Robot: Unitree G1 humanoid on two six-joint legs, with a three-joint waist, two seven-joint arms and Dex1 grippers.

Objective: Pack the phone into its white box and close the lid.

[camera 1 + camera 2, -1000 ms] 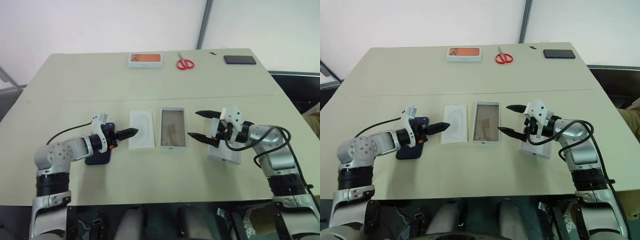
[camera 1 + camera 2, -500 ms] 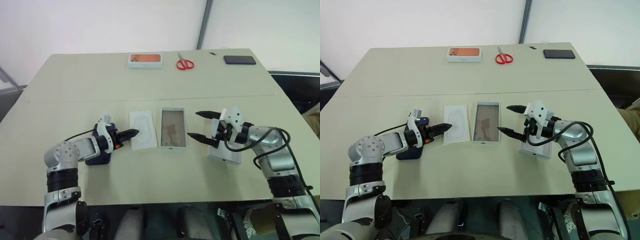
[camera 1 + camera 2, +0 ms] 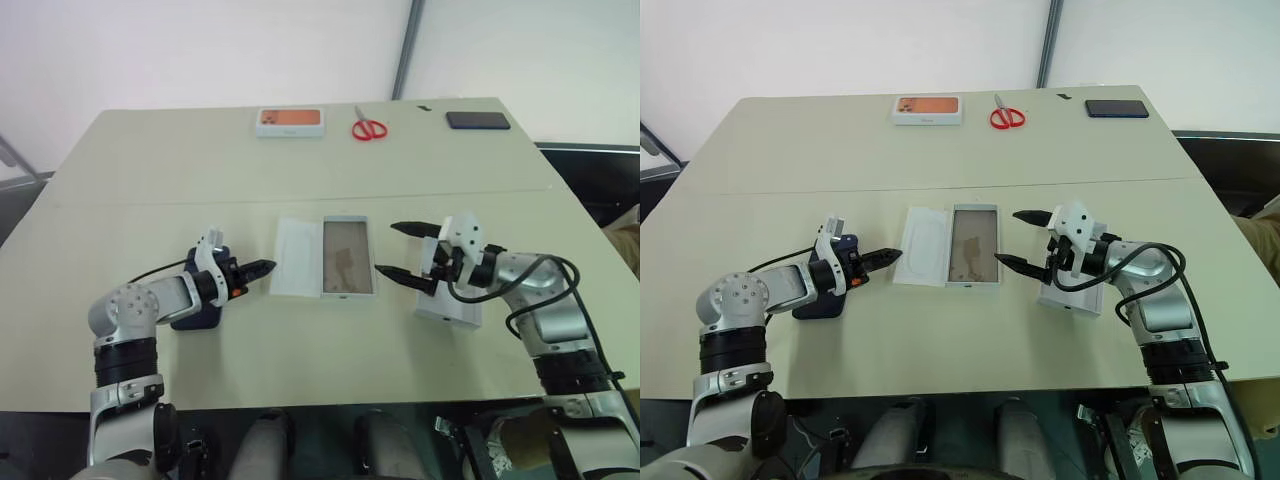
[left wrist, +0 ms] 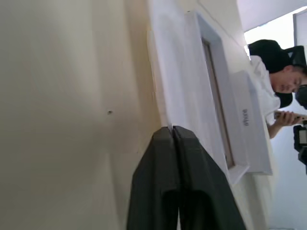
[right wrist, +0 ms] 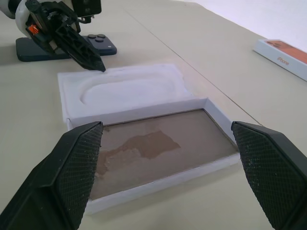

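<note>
Left gripper clenched, empty — tips at the insert's outer edge. Phone flat beneath it. Right gripper spread beside the box — long axis pointing away.

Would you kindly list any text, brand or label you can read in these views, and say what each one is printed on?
"iPhone": small lettering on the side wall of the white box with an orange top, in the right wrist view.
Grey print on the side wall of the lid, in the left wrist view: too blurred to read.
No other readable text.
</note>
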